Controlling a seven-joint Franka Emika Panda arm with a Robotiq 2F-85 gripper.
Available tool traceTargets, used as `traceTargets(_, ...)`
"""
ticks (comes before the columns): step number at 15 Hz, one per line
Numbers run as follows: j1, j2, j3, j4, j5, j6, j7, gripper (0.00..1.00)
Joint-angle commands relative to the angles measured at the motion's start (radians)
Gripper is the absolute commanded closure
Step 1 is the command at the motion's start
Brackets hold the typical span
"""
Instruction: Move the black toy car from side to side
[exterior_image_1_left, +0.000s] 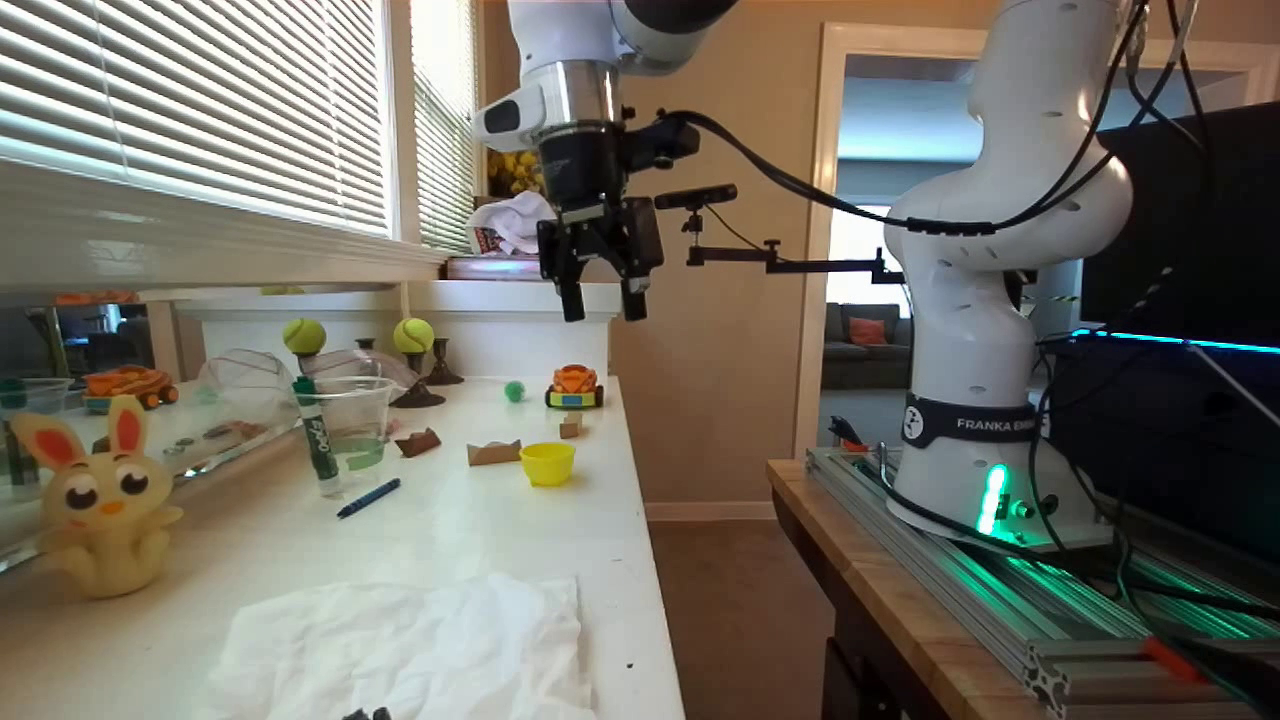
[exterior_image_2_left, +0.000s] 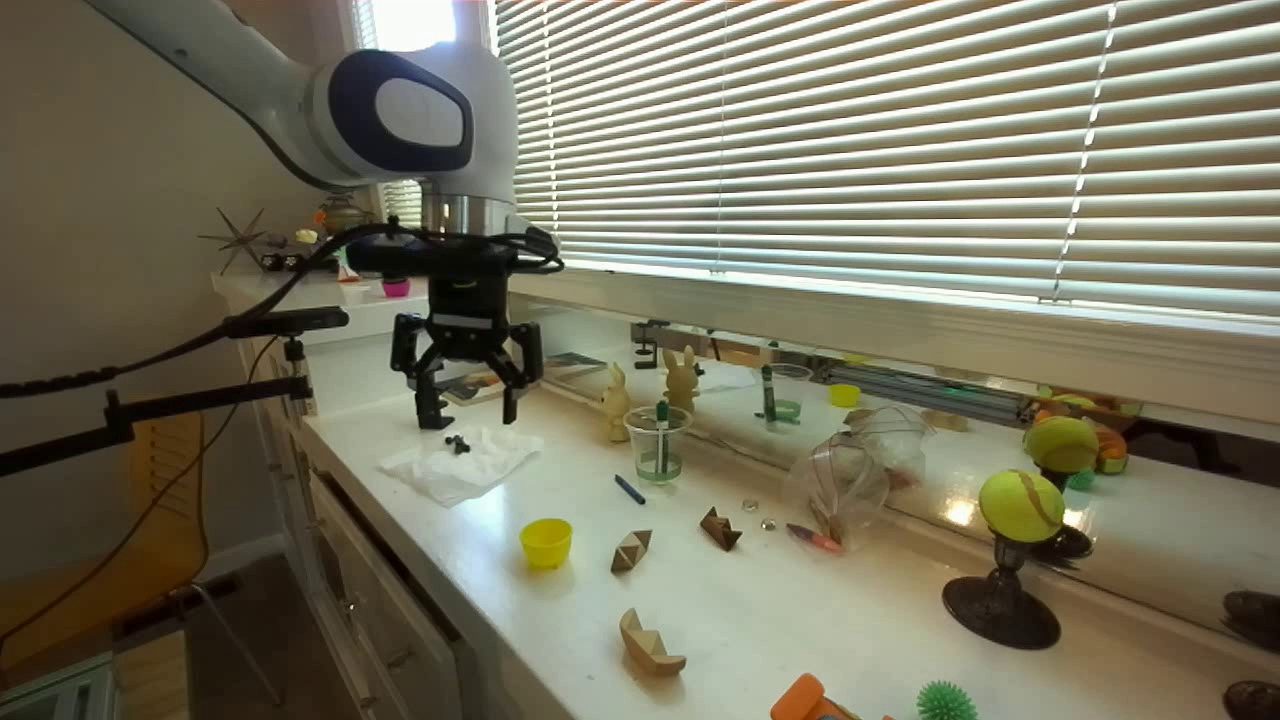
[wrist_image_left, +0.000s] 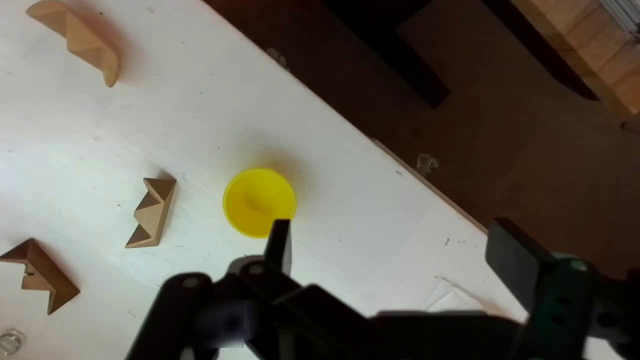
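Wrist view: the gripper (wrist_image_left: 390, 230) is spread wide, its black fingers (wrist_image_left: 517, 265) far apart, with the white counter (wrist_image_left: 340, 165) and a corner of a crumpled white sheet (wrist_image_left: 452, 300) showing through the gap. One fingertip overlaps the rim of the small yellow cup (wrist_image_left: 255, 197) here, but only along the line of sight: in an exterior view the gripper (exterior_image_1_left: 604, 305) hangs well above both cup and counter, fingers pointing down, its grasp empty. In both exterior views a broad spread between the fingers shows. The black toy car (exterior_image_2_left: 458, 444) lies on the sheet, well apart from the fingers, a low dark shape with details too small to make out; in an exterior view only part of the black toy car (exterior_image_1_left: 381, 714) shows, cut off by the bottom edge. On the counter, a notched wooden piece (wrist_image_left: 152, 212) lies near the yellow cup, and a dark blue pen-like stick (exterior_image_2_left: 630, 489) lies near a clear cup (exterior_image_2_left: 645, 445), with a pale yellow rabbit figure (exterior_image_2_left: 615, 405) nearby.
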Motion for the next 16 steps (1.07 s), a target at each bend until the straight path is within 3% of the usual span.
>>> traceTargets(1,0.002,0.009,-0.003,0.027,0.073,-0.003,0.150,0.00)
traceTargets(8,-0.018,-0.004,0.007,0.040,0.108,0.041,0.425,0.00)
traceTargets(16,-0.037,-0.001,0.025,0.049,0.041,0.016,0.566,0.00)
